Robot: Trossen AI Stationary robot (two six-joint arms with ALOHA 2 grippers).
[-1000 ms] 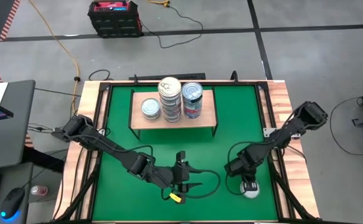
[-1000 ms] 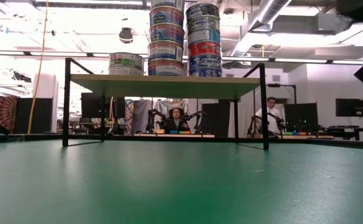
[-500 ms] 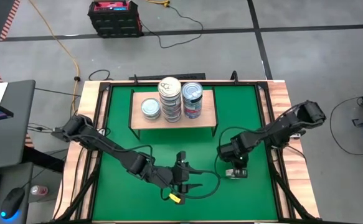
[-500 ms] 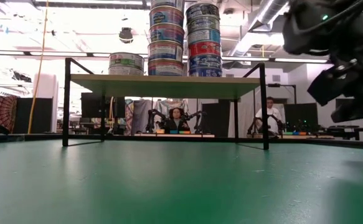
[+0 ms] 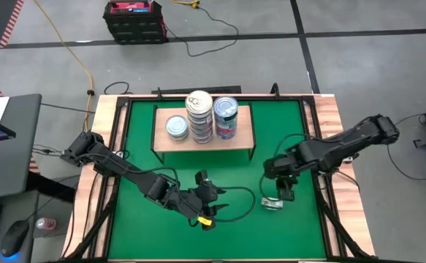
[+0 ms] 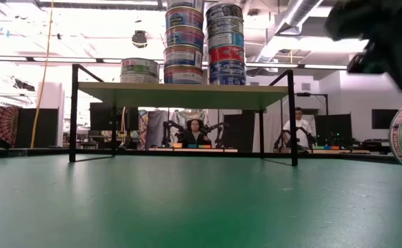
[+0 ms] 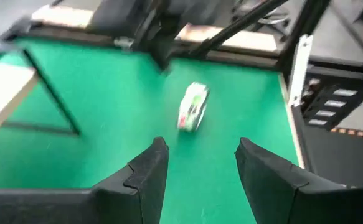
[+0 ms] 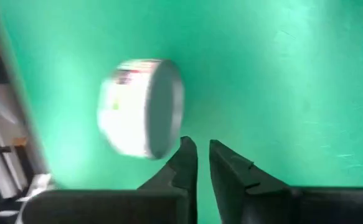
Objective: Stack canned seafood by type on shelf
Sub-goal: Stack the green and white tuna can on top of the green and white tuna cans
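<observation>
Green table [image 5: 139, 139]: left claw [image 5: 211, 199] at 6 o'clock, parted, empty. Right claw [image 8: 197, 155] at 4, nearly shut, empty; loose tin [image 5: 272, 204] on edge beside it. Shelf [image 5: 245, 131] at 12: 3 tin stacks [image 5: 200, 117]. Beyond: 2 seated people [image 6: 195, 131], grey floor.

Cans on shelf [image 5: 245, 139]: three stacks — single can [image 5: 176, 127], tall gold-lid stack [image 5: 199, 115], blue-lid stack [image 5: 226, 117]; counts in the tall stacks cut off. Loose can [image 5: 272, 204] on table: one. Robot arms: two. People in background: two.
</observation>
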